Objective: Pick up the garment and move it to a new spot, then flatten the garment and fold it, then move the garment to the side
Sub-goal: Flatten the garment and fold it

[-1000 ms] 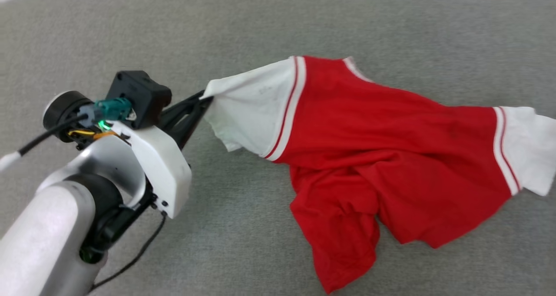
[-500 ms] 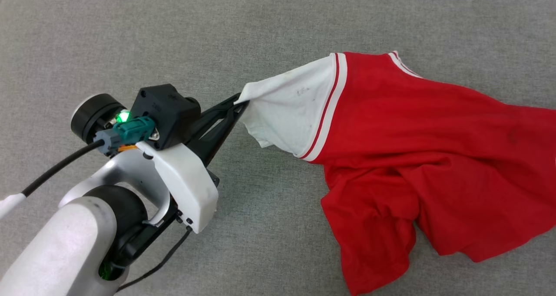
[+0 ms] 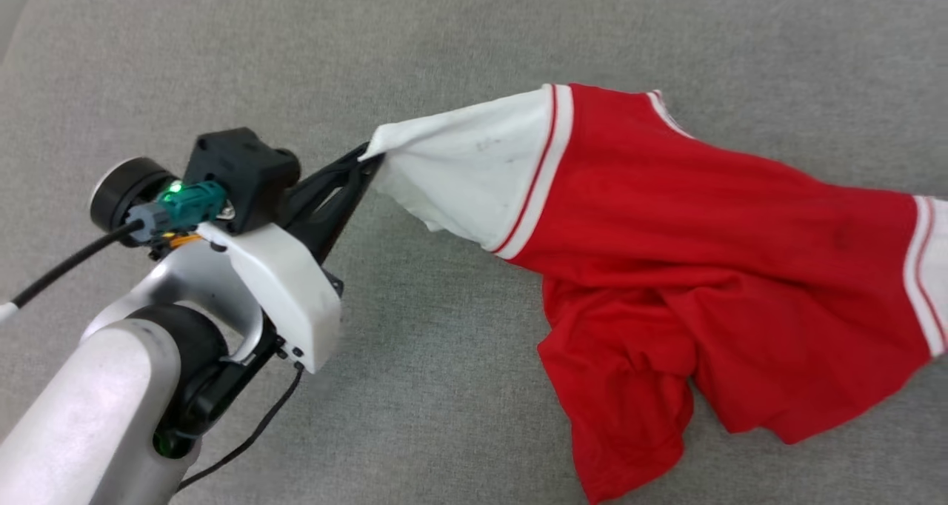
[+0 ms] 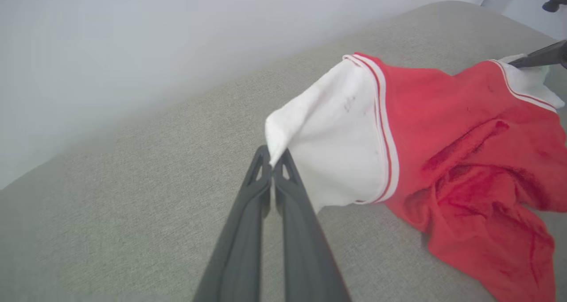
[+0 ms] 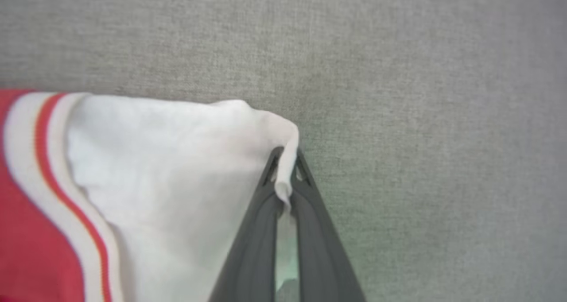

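- Sleeve point(image 3: 459, 172), white: tip pinched in closed left gripper point(image 3: 364, 157), held up.
- Garment point(image 3: 703, 253): strung between both grippers, red body sagging onto grey cushion point(image 3: 444, 31).
- Right gripper point(image 5: 285, 173): clamped on far sleeve point(image 5: 155, 160).
- Step: probably picking the garment up by both sleeves; next move calls for a lift with both grippers.

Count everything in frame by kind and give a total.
garment: 1
grippers: 2, the left gripper and the right gripper, each shut on a white sleeve tip of the garment
grey surface: 1
Total: 4
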Controlling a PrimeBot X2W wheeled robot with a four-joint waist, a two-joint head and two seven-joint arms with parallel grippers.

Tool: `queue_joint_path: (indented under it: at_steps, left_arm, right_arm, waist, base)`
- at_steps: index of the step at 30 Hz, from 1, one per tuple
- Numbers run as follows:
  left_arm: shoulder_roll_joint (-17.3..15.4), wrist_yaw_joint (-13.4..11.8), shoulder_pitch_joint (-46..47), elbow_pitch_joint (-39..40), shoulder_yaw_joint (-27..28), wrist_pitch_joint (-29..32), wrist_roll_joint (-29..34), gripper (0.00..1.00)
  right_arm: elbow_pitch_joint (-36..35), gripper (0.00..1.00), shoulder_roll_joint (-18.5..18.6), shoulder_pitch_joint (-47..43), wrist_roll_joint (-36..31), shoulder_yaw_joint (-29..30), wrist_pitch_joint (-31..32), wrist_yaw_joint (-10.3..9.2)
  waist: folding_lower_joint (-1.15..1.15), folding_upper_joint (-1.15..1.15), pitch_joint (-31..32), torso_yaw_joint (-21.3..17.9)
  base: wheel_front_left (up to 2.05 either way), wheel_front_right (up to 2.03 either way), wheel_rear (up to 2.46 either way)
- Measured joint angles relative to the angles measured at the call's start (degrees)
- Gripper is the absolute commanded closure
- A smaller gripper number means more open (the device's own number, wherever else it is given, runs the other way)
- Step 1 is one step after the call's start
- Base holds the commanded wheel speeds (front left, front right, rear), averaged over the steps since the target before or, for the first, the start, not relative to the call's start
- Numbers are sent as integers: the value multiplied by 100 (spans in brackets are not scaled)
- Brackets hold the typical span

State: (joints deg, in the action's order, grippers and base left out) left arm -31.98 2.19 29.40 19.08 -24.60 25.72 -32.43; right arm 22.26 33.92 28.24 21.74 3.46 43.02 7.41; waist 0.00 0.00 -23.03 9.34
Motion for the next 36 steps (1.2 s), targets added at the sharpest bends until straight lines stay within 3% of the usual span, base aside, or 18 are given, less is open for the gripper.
queue_joint_path:
  at_steps: [7, 15, 25, 36]
  left_arm:
    - [-115, -214, -257, -98, 333, -236, -62, 100]
    - [-419, -417, -548, -43, 953, -602, -148, 100]
    - [-784, -602, -561, 242, 1906, -982, -327, 100]
    - [-1160, -726, -253, 537, 2877, -1289, -478, 100]
  right_arm:
    - [-245, 100, 108, 258, 149, -45, -492, 10]
    - [-1048, 100, 350, 500, 497, -62, -637, 10]
    - [-2017, 100, 290, 888, 808, -171, -856, 10]
    - [-2515, 100, 111, 1469, 1028, -304, -1109, 10]
  waist:
    - [0, 0, 584, -168]
    - [0, 0, 1255, -407]
    - [0, 0, 1869, -709]
    - [0, 0, 2061, -945]
  base:
    - [0, 0, 0]
    - [0, 0, 0]
    - [0, 0, 0]
    - [0, 0, 0]
